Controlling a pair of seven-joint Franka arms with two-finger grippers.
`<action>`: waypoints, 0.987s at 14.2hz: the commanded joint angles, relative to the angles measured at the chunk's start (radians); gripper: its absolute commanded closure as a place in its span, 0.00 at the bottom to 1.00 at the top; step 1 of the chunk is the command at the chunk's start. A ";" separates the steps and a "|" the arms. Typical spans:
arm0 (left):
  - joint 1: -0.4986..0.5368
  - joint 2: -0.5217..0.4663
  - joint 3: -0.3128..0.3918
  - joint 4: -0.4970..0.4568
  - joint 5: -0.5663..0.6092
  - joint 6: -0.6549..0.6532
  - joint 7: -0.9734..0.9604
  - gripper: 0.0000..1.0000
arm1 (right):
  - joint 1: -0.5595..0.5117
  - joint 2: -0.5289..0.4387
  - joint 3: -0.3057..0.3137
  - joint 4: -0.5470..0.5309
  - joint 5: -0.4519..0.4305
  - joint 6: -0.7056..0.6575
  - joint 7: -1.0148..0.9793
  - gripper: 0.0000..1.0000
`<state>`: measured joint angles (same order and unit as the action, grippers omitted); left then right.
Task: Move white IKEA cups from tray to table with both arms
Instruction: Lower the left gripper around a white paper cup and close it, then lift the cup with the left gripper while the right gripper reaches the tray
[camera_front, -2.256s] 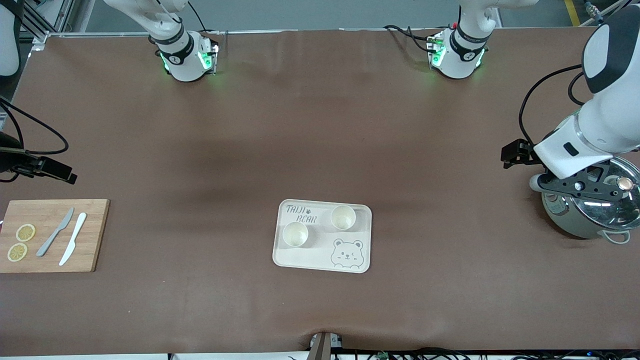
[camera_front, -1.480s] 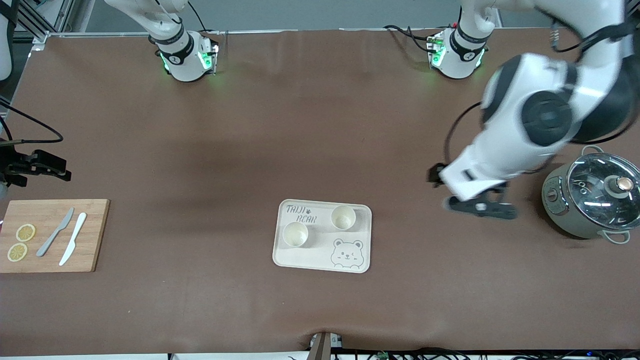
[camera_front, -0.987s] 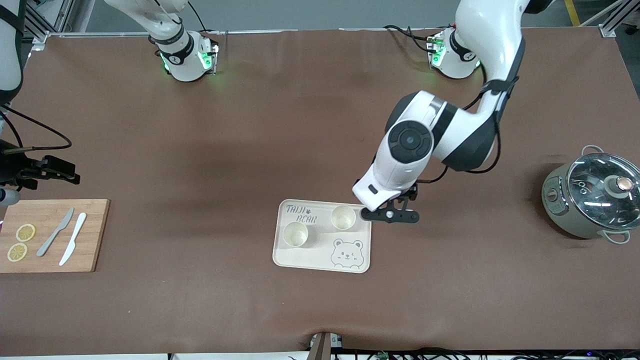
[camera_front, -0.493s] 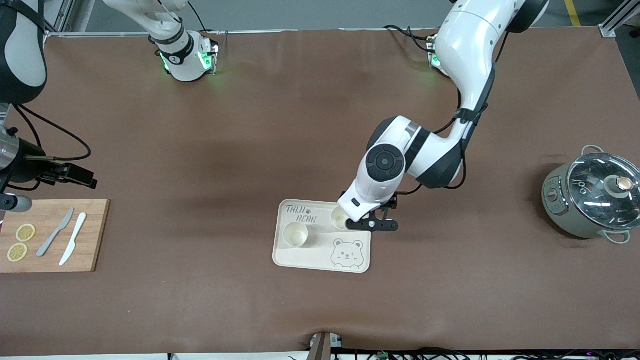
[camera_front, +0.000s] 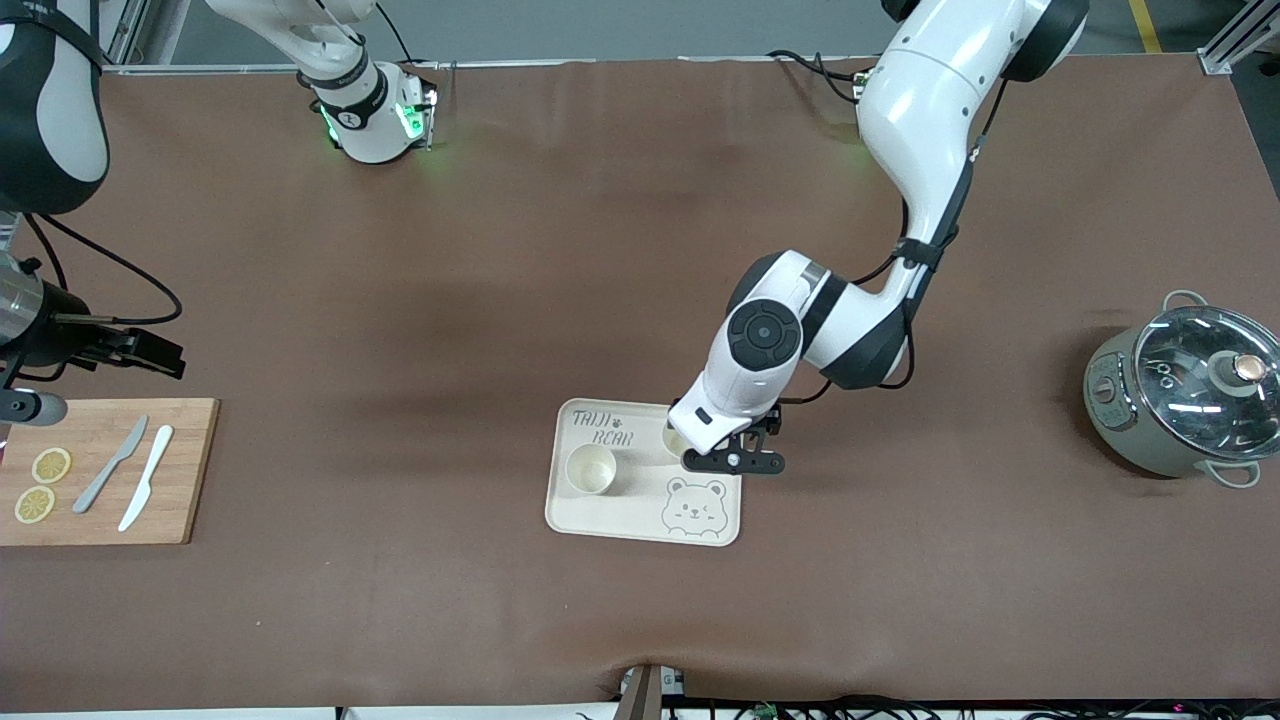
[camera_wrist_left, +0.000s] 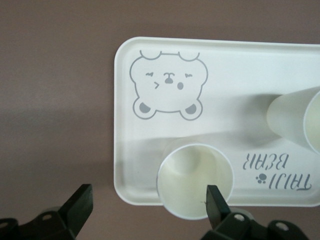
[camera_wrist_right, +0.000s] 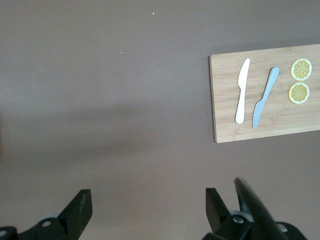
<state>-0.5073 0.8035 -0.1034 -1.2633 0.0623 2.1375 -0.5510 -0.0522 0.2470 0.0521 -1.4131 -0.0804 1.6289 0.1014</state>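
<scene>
Two cups to shift, neither yet off the tray.

Starting at the right arm's end of the table (camera_front: 400, 300): right gripper (camera_wrist_right: 147, 210) up in the air over bare brown sheet near the board (camera_front: 100, 470), jaws spread wide, nothing between them. Waiting, by the look of it. On the board: two knives (camera_front: 130, 478) side by side and two lemon slices (camera_front: 42, 484), none of it part of the job.

Next, about mid-table, the tray (camera_front: 548, 500), lying flat, bear face at the corner nearest the front camera. Nearer cup (camera_front: 590, 468) upright and free on the tray, toward the right arm's end. Farther cup (camera_wrist_left: 195, 180) upright just beside the tray's rim, mostly covered in the front view by the left gripper (camera_wrist_left: 147, 197). Jaws wide there too, gripping nothing. Not centred: one finger (camera_wrist_left: 215, 200) over the cup's mouth, the other out past the tray's rim, over the table.

On handling, as a judgement only: small, empty and thin-walled, so probably very light and easy to tip or skate on a smooth tray. Stiff enough for a firm pinch, but glossy and slightly tapered, so likely to slip upward out of a loose one. Best taken either across the body below the rim with the cup squarely between the fingers, or by the wall with one finger inside. Either way needs a small sideways correction before closing. Worth lifting straight up to clear the tray rim.

Last, at the left arm's end, a pot (camera_front: 1180, 400) under a glass lid, well apart from everything.
</scene>
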 joint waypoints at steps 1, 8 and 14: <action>-0.007 0.042 0.007 0.024 0.010 0.062 -0.007 0.00 | 0.034 -0.009 0.002 -0.001 -0.038 -0.027 0.023 0.00; -0.007 0.089 0.010 0.022 0.013 0.140 -0.009 0.00 | 0.106 0.024 0.003 0.005 0.014 0.071 0.055 0.00; -0.007 0.105 0.011 0.022 0.023 0.140 -0.009 0.00 | 0.181 0.188 0.006 0.152 0.131 0.094 0.300 0.00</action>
<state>-0.5072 0.8949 -0.0990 -1.2625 0.0641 2.2749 -0.5510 0.1234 0.3638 0.0606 -1.3568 -0.0016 1.7272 0.3448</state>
